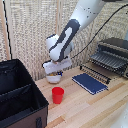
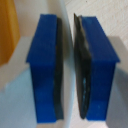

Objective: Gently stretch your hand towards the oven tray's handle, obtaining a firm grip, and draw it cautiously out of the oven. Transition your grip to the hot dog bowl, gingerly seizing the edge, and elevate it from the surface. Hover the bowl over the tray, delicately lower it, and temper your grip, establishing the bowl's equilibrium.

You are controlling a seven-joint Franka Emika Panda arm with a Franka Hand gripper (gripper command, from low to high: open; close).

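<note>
On the exterior view's left stands a large black fabric bin (image 1: 20,95), with a red cup (image 1: 58,94) just to the right of it on the desk (image 1: 85,107). Behind the cup, the hand (image 1: 54,66) sits directly over the hot dog bowl (image 1: 54,76), which looks to be at or barely off the desk (I cannot tell which). The wrist view shows the blue fingers (image 2: 47,70) drawn close around a thin white edge, so they appear clamped on the bowl's rim, yellow-orange food to one side. Further right lies a dark blue slab (image 1: 90,83), then the oven tray (image 1: 104,62), already pulled out in front of the oven (image 1: 116,47). So the tray step looks done and the bowl grasp made; the lift, carry, lowering and release remain.
</note>
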